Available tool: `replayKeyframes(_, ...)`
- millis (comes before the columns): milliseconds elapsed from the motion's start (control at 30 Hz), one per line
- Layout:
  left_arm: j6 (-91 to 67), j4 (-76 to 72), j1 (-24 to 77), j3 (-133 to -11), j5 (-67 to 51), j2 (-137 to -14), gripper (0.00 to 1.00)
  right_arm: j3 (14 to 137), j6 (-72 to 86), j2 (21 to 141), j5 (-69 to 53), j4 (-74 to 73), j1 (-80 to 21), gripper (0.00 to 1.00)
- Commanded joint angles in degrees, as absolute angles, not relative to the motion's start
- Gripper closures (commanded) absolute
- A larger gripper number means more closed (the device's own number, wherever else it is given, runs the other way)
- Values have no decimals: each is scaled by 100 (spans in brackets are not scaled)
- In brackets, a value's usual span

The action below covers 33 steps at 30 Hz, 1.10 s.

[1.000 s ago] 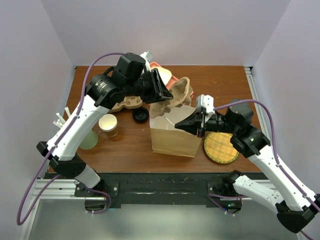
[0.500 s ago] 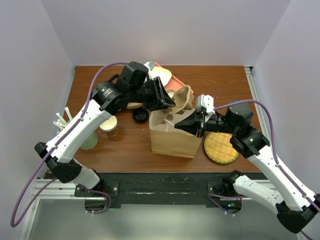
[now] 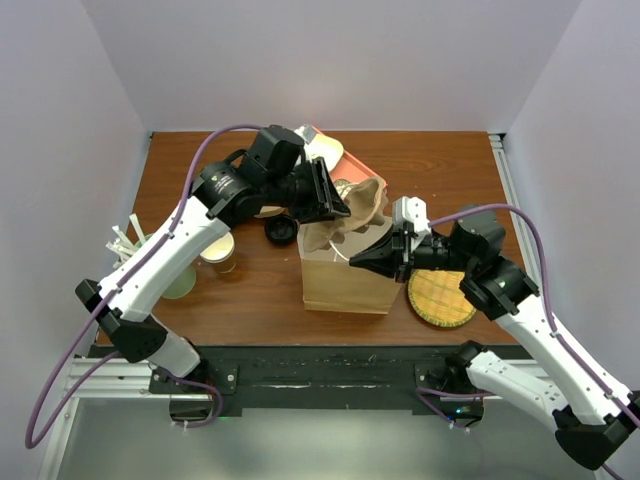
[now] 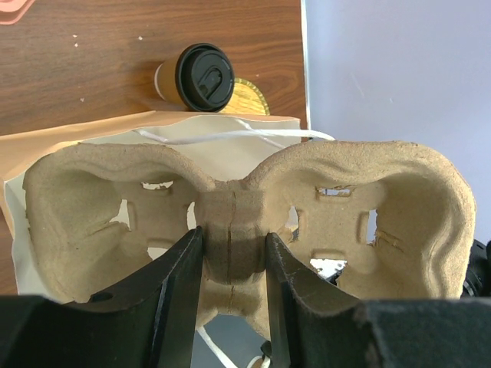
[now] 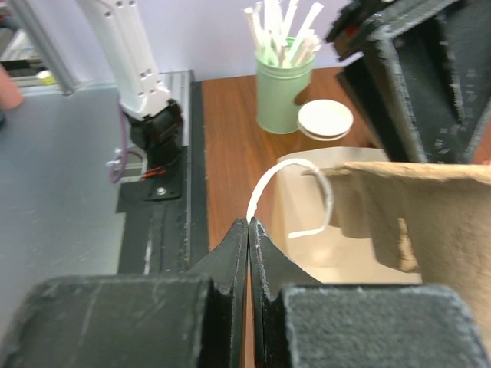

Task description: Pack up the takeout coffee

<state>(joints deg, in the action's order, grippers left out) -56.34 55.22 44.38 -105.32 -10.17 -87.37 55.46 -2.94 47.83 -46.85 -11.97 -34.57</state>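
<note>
The takeout coffee (image 4: 201, 77) is seen only from the left wrist, on the counter (image 4: 92, 69) at 12 o'clock of the paper bag (image 4: 92, 132), just beside a woven mat (image 4: 249, 93). From above it is hidden under the right arm (image 3: 500, 285). The bag's inside is masked by a cardboard cup carrier (image 4: 368, 222), whose middle ridge is clamped by the left fingers (image 4: 178, 299) over the bag's mouth. The right fingers (image 5: 230, 261) are pressed together at the bag's white handle (image 5: 265, 184); whether it is pinched cannot be told. A green cup (image 5: 285, 107) is filled with straws (image 5: 288, 27). A lidless cup (image 3: 217, 246), cream inside, is found at 9 o'clock of the bag.
</note>
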Motion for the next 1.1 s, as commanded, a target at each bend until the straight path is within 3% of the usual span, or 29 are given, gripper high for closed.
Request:
replayKeyframes(0, -5327, 5721, 4474, -10810, -844, -8780, 79, 5449, -97, 4667, -5097, -949, -3489, 97)
replayKeyframes(600, -4799, 6082, 4500, -10951, -835, -8886, 79, 5387, 563, 4772, -5713, -948, -3489, 77)
replayKeyframes(767, -4650, 6187, 4509, -10995, -861, -8938, 79, 5747, 772, 4860, -5125, -1266, -3481, 55)
replayKeyframes(867, -4562, 6266, 4509, -11013, -818, -8947, 79, 6019, 1474, 4808, -4766, -811, -3489, 46)
replayKeyframes(1067, -4342, 6425, 4518, -11118, -747, -9026, 79, 6600, 2557, 4658, -3719, -834, -3481, 39)
